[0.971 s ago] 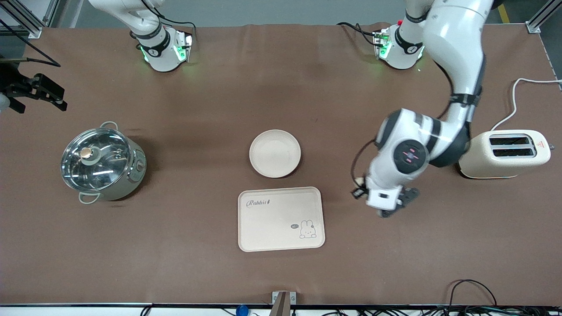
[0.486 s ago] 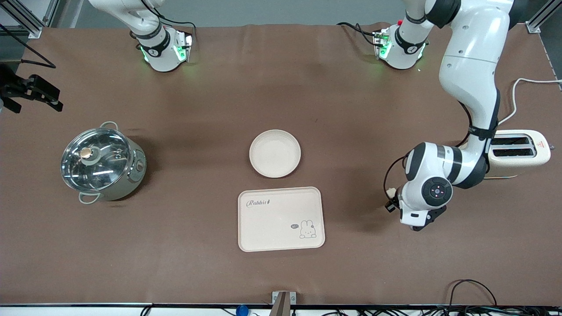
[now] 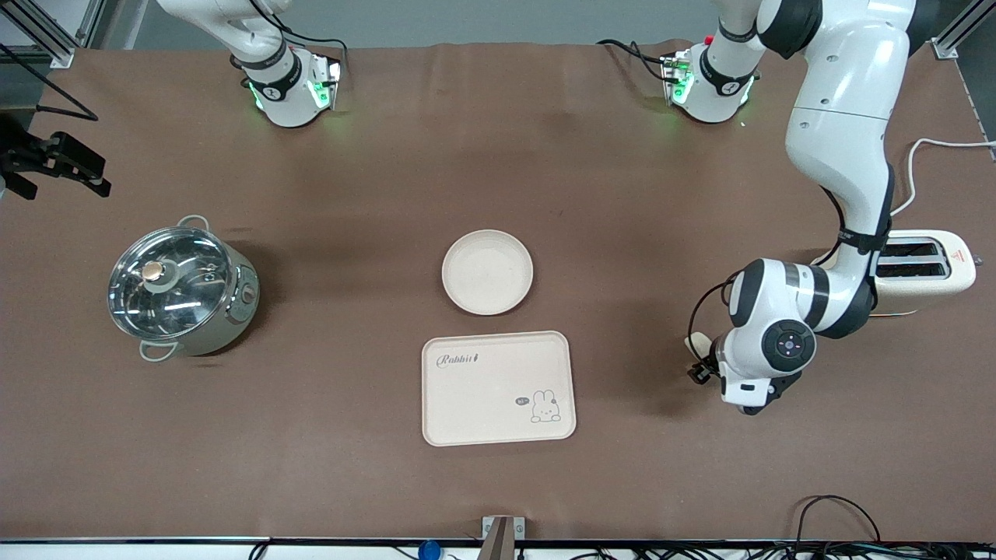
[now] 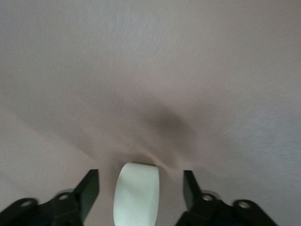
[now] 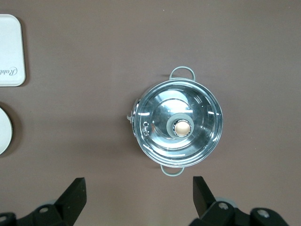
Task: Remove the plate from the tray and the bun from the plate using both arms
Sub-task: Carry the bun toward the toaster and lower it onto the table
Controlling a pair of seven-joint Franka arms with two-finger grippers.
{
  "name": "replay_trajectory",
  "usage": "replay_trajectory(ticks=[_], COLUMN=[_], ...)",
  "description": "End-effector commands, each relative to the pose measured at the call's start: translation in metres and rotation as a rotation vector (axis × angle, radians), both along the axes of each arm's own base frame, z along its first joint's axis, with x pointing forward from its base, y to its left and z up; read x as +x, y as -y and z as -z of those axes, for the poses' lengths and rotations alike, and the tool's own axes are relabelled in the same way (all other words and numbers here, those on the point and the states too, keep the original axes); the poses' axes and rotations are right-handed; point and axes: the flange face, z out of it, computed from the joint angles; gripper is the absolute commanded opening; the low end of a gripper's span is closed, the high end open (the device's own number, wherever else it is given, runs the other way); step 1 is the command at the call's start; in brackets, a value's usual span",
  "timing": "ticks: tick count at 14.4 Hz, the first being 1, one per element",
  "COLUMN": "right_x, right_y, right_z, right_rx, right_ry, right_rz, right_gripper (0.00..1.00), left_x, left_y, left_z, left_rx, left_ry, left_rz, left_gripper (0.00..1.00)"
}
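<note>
Plate (image 3: 488, 272), round shallow cream-white dish with raised rim, mid-table on brown cloth (image 3: 498, 179), empty. Just nearer the camera, apart from it: rectangular cream tray with rabbit drawing (image 3: 498, 388), also empty. Steel pot with glass lid (image 3: 182, 288) toward the right arm's end. Cream two-slot toaster (image 3: 910, 268) toward the left arm's end, partly hidden by the left arm. Left gripper (image 3: 735, 393) down low over bare cloth between tray and toaster, seen from above, fingers hidden under the wrist. Small pale cream bun (image 3: 698, 343) peeking out beside the wrist, on the cloth, well apart from plate and tray. Right gripper (image 3: 54, 166) up at the edge of the table, above the pot's end, waiting.

Left wrist view: left gripper (image 4: 141, 186) with jaws wide apart, black fingertips (image 4: 89, 188) either side of the bun (image 4: 137, 194), not touching it. Bun on the cloth.

Right wrist view: right gripper (image 5: 138, 195) high over the pot (image 5: 178, 126), jaws spread wide, holding nothing. Corner of tray (image 5: 10, 51) and edge of plate (image 5: 4, 135) at frame edge.
</note>
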Motion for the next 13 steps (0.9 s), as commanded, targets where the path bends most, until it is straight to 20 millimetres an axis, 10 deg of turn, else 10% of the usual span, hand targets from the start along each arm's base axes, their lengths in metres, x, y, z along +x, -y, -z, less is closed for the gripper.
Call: replay_trajectory(ticks=[1, 8, 13], right_x=[-0.002, -0.002, -0.002], right_y=[0.002, 0.005, 0.006], right_z=[-0.002, -0.001, 0.001], right_rx=[-0.012, -0.012, -0.012], right_ry=[-0.009, -0.012, -0.017], right_rz=[0.010, 0.013, 0.014], right_gripper=[1.00, 1.00, 1.00], left_x=[0.007, -0.034, -0.096], left_y=[-0.016, -0.059, -0.074], left_z=[-0.088, -0.290, -0.383], left_rx=[-0.005, -0.001, -0.043], left_ry=[0.086, 0.152, 0.095], left_rz=[0.117, 0.486, 0.627], left_gripper=[1.00, 1.00, 1.00])
